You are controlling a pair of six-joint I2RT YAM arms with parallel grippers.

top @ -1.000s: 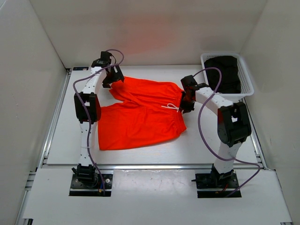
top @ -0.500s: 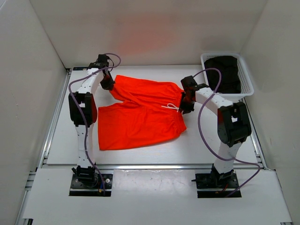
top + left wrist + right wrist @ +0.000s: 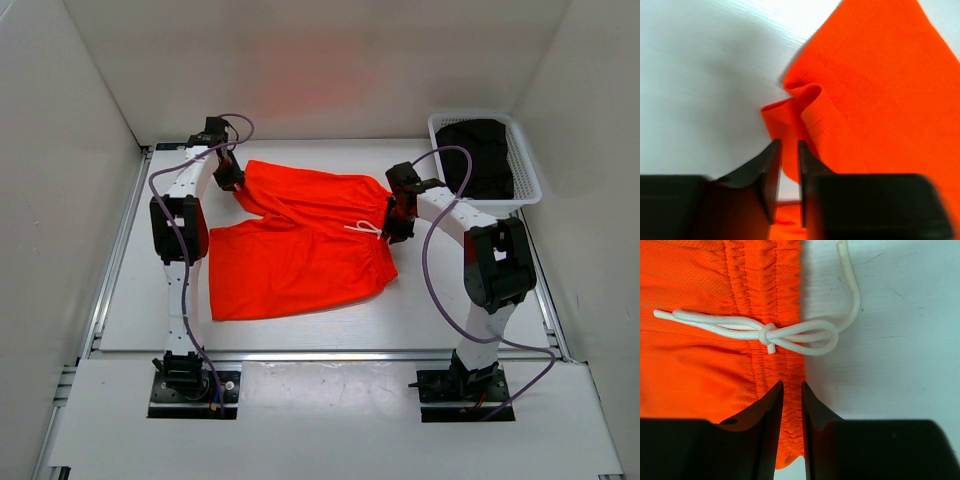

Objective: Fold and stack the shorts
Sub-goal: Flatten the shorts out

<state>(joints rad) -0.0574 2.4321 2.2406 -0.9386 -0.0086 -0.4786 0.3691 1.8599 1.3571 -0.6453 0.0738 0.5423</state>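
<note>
White table [image 3: 130,300] carries the shorts [image 3: 300,250] spread flat at centre (no fold made yet; stacking also remains). Left gripper [image 3: 789,145], nearly closed, seems to pinch the leg hem at ten o'clock. Right gripper [image 3: 791,386], equally narrow, nips the waistband at three o'clock.

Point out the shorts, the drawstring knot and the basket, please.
shorts [image 3: 300,255], top view, middle of the fabric.
drawstring knot [image 3: 769,333], right wrist view, the knot itself.
basket [image 3: 528,160], top view, its right rim.
</note>
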